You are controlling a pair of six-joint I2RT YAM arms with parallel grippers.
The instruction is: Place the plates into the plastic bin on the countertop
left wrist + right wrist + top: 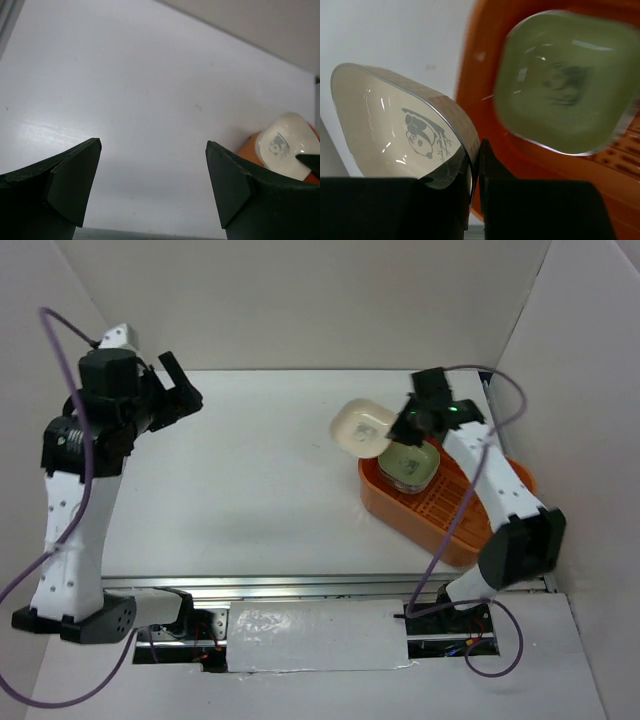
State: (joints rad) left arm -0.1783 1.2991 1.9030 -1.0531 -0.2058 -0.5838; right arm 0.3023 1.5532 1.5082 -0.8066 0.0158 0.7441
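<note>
A cream plate [405,135] with a panda print is pinched at its rim by the right gripper [475,157], whose fingers are pressed onto either side of the rim. The plate is held tilted at the far left corner of the orange plastic bin [455,515], partly over the white countertop [260,490]. A green plate [410,462] is seen lying inside the bin at its far end, just beside the held plate. The left gripper [180,385] is kept well apart from the bin, above the far left of the countertop, its fingers [70,185] spread wide with nothing between them.
</note>
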